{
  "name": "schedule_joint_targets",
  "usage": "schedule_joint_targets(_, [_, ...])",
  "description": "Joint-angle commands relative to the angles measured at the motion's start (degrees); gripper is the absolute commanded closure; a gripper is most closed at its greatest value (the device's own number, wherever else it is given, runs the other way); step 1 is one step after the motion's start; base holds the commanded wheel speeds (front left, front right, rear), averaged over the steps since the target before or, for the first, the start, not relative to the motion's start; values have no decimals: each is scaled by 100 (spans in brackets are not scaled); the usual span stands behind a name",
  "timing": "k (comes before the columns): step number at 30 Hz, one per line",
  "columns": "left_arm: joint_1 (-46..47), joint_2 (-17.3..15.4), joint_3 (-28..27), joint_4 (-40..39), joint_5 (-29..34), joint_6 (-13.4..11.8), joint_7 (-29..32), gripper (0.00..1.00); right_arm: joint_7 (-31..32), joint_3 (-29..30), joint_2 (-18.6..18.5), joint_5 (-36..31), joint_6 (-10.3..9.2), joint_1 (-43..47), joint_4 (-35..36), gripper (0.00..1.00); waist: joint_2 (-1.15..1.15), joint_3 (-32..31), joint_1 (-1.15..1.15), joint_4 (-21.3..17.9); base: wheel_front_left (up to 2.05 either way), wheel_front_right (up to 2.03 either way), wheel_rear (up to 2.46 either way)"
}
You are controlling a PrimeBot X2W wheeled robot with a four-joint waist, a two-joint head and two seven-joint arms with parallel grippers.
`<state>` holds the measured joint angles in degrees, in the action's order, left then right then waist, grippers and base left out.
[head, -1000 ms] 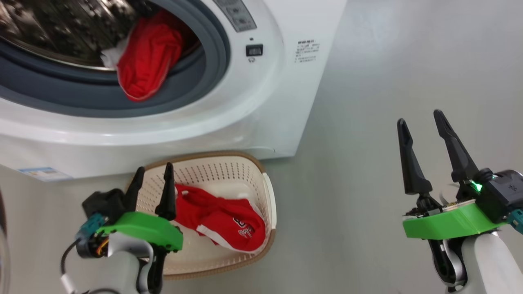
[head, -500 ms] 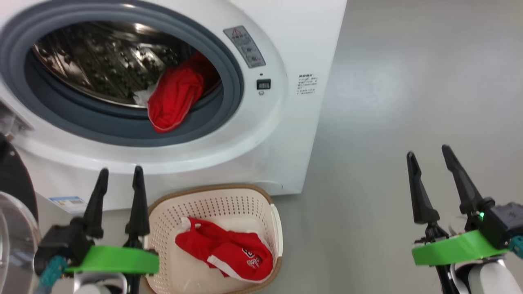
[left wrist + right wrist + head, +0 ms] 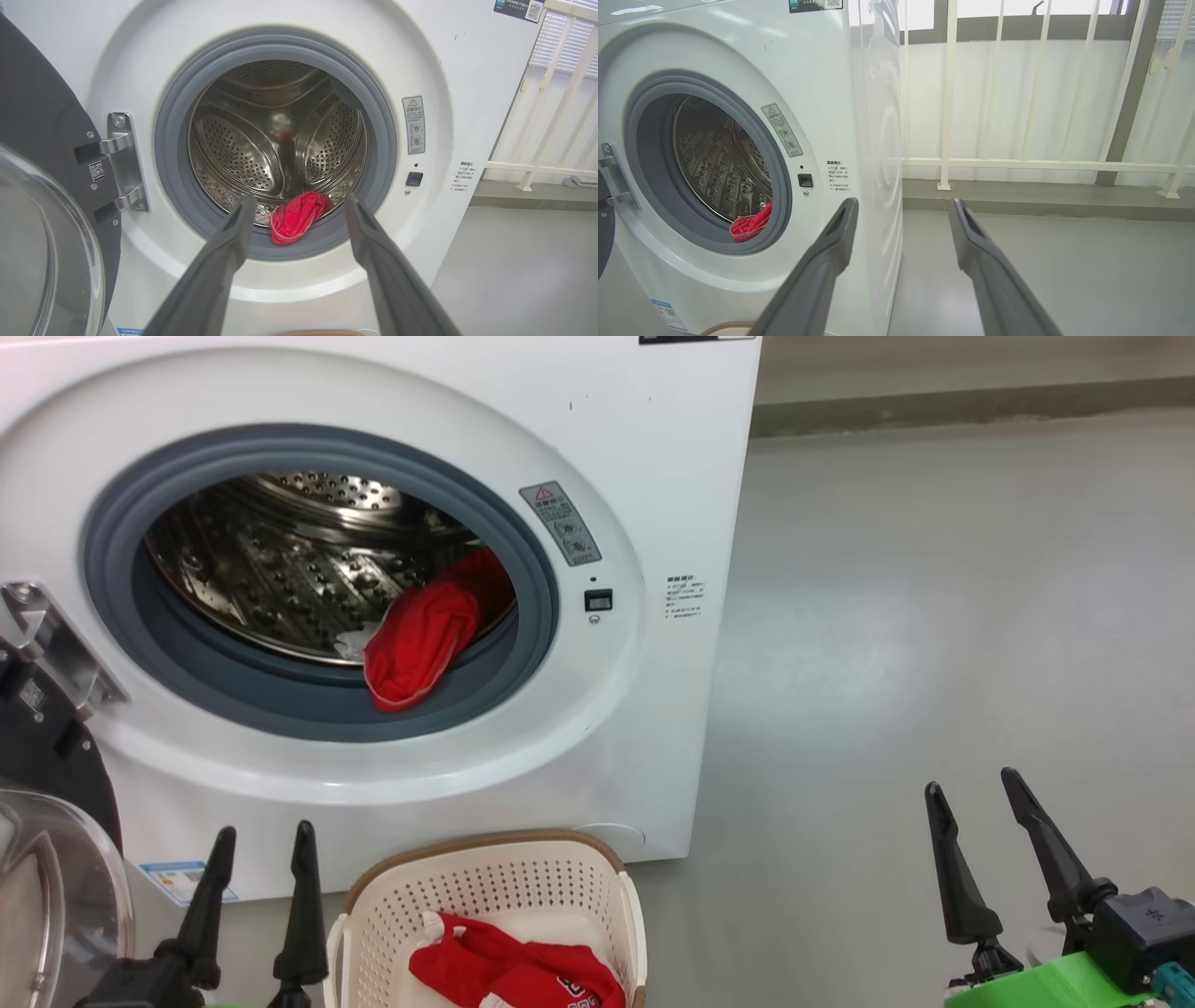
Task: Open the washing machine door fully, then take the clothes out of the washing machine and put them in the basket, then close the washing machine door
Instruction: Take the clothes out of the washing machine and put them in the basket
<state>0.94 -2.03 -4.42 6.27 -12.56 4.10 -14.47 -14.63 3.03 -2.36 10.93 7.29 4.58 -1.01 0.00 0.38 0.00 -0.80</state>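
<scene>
I'm looking at the washing machine (image 3: pixel 653 448), a smooth white box with its round door (image 3: pixel 46 252) swung out to my left on a metal hinge (image 3: pixel 124 161). The door has a glossy black rim and bulging clear glass. A thick grey rubber ring (image 3: pixel 532 569) frames the perforated steel drum (image 3: pixel 280 569).

One red garment (image 3: pixel 420 639), soft and crumpled, slumps over the drum's lower lip onto the ring (a scrap of white shows beside it). A second red piece (image 3: pixel 509 971) with white trim lies in the basket (image 3: pixel 485 887). The basket is cream perforated plastic with a brown woven-look rim, standing just in front of the machine.

My left gripper (image 3: pixel 263 831) hangs beside the basket, fingers spread and empty. My right gripper (image 3: pixel 973 782) is well off to the right, likewise spread, holding nothing.

The floor (image 3: pixel 934 616) is smooth pale grey with a soft sheen. A white railing (image 3: pixel 1017 163) runs beyond the machine's right side.
</scene>
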Motion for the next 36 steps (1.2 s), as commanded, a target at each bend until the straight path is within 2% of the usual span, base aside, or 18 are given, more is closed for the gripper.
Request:
schedule_joint_targets(1, [39, -111, -166, -149, 34, 69, -52, 0, -37, -128, -52, 18, 20, -36, 199, 0, 0, -167, 0, -47, 0, 0, 0])
schedule_joint_targets(11, [-96, -214, 73, 13, -65, 235, -52, 0, -37, -115, -52, -181, 20, 152, 337, 0, 0, -231, 0, -41, 0, 0, 0])
schedule_joint_targets(24, [-79, -254, 160, 180, -77, 278, -52, 0, -37, -90, -52, -137, 20, 204, 411, 0, 0, -174, 0, 24, 0, 0, 0])
schedule_joint_targets(36, [289, -165, 272, 439, -67, 2, -52, 0, -37, -111, -52, -161, 20, 24, 522, 0, 0, 228, 0, 147, 0, 0, 0])
